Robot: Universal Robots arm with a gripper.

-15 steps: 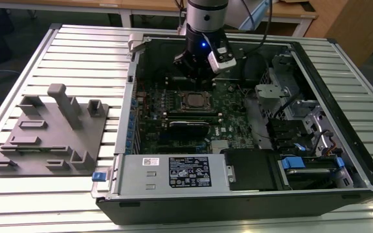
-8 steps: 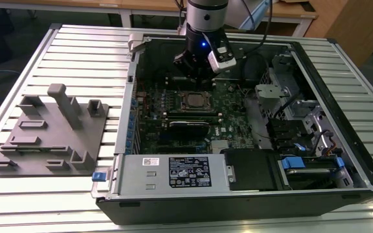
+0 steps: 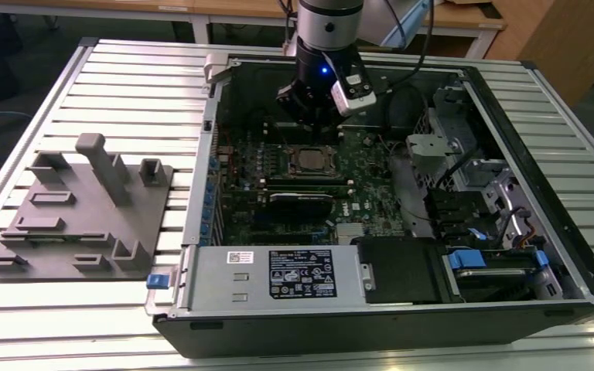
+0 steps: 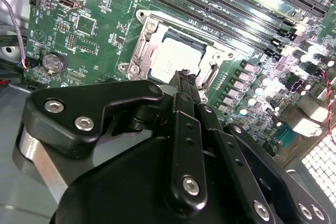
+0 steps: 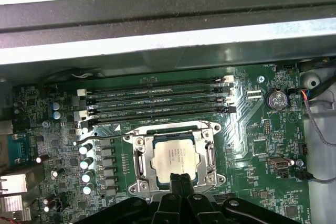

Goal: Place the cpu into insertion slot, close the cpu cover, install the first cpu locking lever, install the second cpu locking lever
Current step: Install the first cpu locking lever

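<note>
In the exterior view the open computer case [image 3: 560, 255] lies on its side on a slatted table [image 3: 121, 85], so the motherboard [image 3: 374, 182] faces up and the arm can come straight down; the gripper [image 3: 312, 125] hangs close above the board, just beside the cpu [image 3: 311, 160]. In the second wrist view the fingers [image 4: 185, 85] are clenched together with nothing between them. Their tips are at the edge of the cpu cover [image 4: 138, 51], which lies flat around the chip. Closed like this they form one narrow tip, probably for pressing rather than grasping. In the first wrist view the cpu sits squarely in the insertion slot [image 5: 202, 157], framed by the lowered cover, with the fingertips at the frame's edge. A thin wire locking lever [image 5: 100, 138] runs out beside the socket; I cannot tell whether it is latched.
</note>
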